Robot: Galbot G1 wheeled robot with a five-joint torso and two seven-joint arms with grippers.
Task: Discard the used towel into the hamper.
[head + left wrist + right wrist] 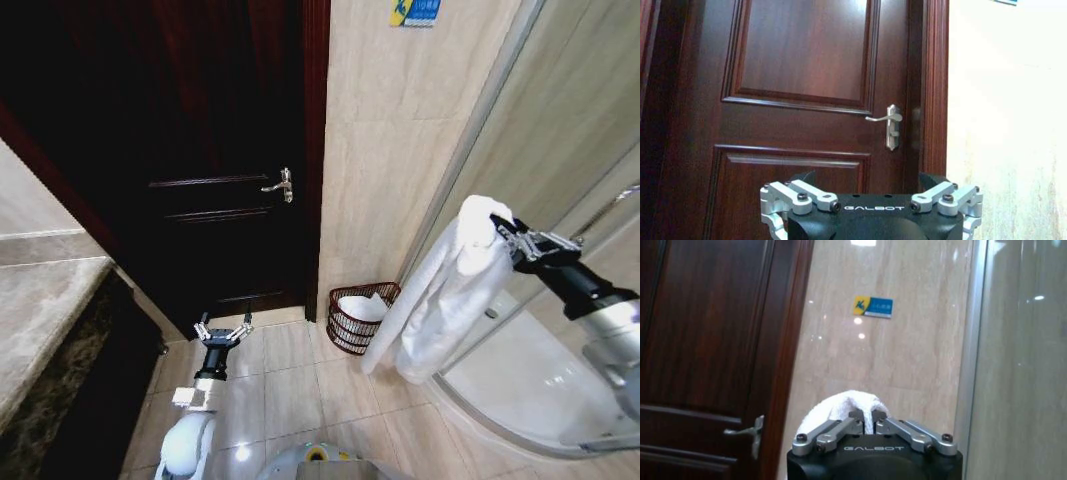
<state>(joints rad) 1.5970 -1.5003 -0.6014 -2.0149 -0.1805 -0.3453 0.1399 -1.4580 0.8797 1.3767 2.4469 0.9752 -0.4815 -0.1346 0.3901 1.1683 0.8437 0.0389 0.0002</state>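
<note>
From my head camera, my right hand (503,232) was clamped on the top of the white towel (440,295), which hung in a long fold beside the glass shower wall (560,120). The towel's lower end dangled just beside the hamper (360,318), which stood on the tiled floor (290,385) against the beige wall, near the frame of the dark door (190,150); something white already lay inside the hamper. My left hand (222,331) was held low over the floor in front of that door, well apart from the hamper, its fingers spread wide and holding nothing. From my left wrist, the left hand (872,210) faced the door (793,100), its fingers apart, with the door handle (888,125) above it. From my right wrist, the right hand (867,426) was pinched narrow on a bunched crest of the towel (840,407), with the door handle (750,432) off to one side and a blue and yellow sticker (873,306) on the wall beyond.
</note>
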